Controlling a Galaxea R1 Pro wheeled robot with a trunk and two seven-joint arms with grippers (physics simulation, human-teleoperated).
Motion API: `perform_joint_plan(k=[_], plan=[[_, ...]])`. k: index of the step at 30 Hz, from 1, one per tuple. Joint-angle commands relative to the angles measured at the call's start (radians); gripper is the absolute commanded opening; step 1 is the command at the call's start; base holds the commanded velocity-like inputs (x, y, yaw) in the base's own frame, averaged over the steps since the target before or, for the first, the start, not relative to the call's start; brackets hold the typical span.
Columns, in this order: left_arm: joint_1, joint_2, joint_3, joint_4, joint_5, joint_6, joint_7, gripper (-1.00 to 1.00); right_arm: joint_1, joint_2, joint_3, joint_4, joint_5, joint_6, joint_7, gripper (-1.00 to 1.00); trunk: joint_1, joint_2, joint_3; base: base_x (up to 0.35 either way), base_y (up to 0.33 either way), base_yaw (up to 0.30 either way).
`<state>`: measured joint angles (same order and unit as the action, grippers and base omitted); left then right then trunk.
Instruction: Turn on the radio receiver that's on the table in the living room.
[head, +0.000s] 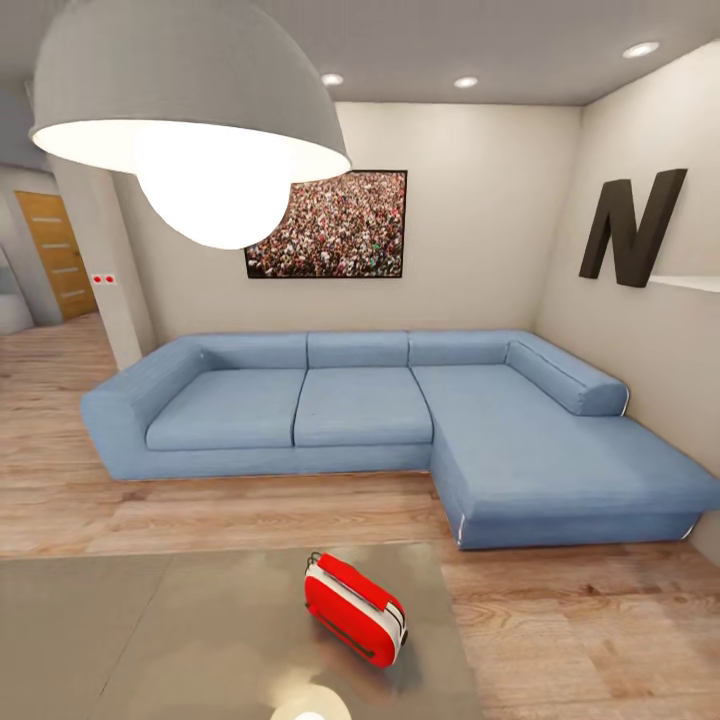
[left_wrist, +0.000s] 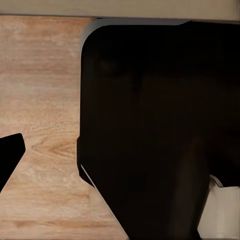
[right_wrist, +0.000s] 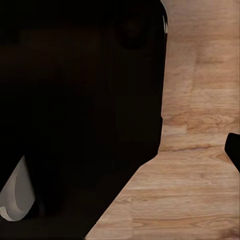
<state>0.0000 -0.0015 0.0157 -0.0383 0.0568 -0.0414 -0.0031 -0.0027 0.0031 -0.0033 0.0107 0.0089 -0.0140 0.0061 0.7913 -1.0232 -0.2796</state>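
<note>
The red radio receiver (head: 355, 609), with a white band and a thin handle, lies tilted on the glossy grey table (head: 150, 640) near its right edge, at the bottom of the head view. Behind it the living room spreads out with a blue L-shaped sofa (head: 400, 420) and a framed crowd picture (head: 330, 225) on the beige wall. In the left wrist view a black fingertip (left_wrist: 10, 155) pokes in over plank floor beside a large dark body. The right wrist view has a black fingertip (right_wrist: 234, 150) at its edge. Whether either gripper is open or shut is not visible.
A big grey pendant lamp (head: 190, 110) hangs close in front of the head camera. A dark letter N (head: 630, 228) sits on the right wall above a white shelf. Light wood floor (head: 580, 620) runs between table and sofa; a wooden door (head: 55, 255) stands far left.
</note>
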Motion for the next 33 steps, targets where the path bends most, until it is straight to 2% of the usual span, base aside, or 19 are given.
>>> perform_joint_plan(k=[1,16,33], plan=[[0.000,0.000,0.000,0.000,0.000,0.000,0.000,1.00,0.000,0.000,0.000,0.000,0.000,0.000,-0.001,1.00,-0.004,0.007,0.002,0.000,0.000,0.000],[0.000,0.000,0.005,0.000,0.001,0.000,0.000,1.00,0.000,0.000,0.005,0.000,0.002,-0.006,-0.008,1.00,-0.061,0.112,0.027,0.000,0.000,0.000],[0.000,0.000,0.005,0.000,0.002,0.000,0.000,1.00,0.000,0.000,0.005,0.000,0.002,-0.006,-0.008,1.00,-0.061,0.112,-0.001,0.000,0.000,0.000]])
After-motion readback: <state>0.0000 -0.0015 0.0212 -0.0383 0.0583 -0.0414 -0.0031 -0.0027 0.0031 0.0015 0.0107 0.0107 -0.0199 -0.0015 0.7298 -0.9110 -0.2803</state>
